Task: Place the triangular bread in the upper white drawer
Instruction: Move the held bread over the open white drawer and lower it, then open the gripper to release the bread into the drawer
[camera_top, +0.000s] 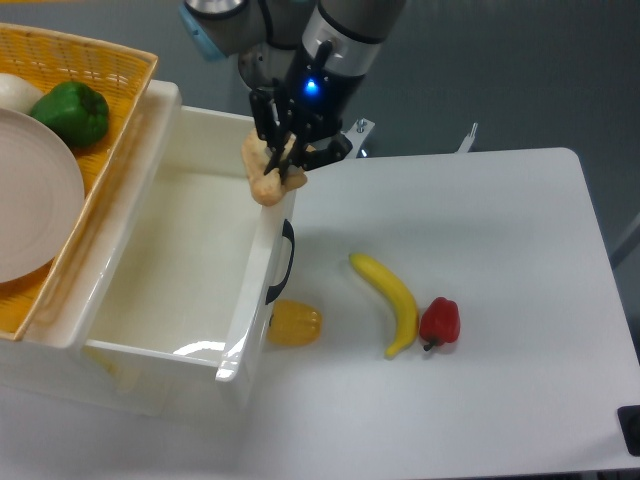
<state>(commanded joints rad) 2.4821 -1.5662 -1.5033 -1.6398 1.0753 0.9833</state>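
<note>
Currently my black two-finger gripper (280, 160) is clamped on the golden-orange rounded-triangle bread piece (263, 176), fingers pinching its upper part, paler tan lower end hanging below them. Bread is in the air, not touching anything, right above the front panel of the large glossy white plastic drawer (150, 345), at the far end of that panel's top edge. From this angle part of the bread overlaps the drawer's inner side, part overlaps the rim; can't tell exactly how high it sits above the rim. Blue indicator light (310, 86) on my wrist is lit. Drawer is pulled out, deep white walls and floor visible, black handle (283, 262) on the front panel facing the white tabletop (500, 300). On the tabletop just beside the front panel, below the handle: a yellow bell pepper (294, 323), touching or nearly touching the panel. Further out: a yellow banana (388, 300) lying diagonally, and a small red bell pepper (440, 320) right against the banana's near end. To the left of the drawer in the picture: a yellow wicker basket (110, 70) holding a green bell pepper (72, 113), a pale round plate (30, 200) and a white rounded object (15, 92) at the frame edge, only partly in view. Dark object (630, 430) at the bottom corner of the table edge, cut off, can't identify.
</note>
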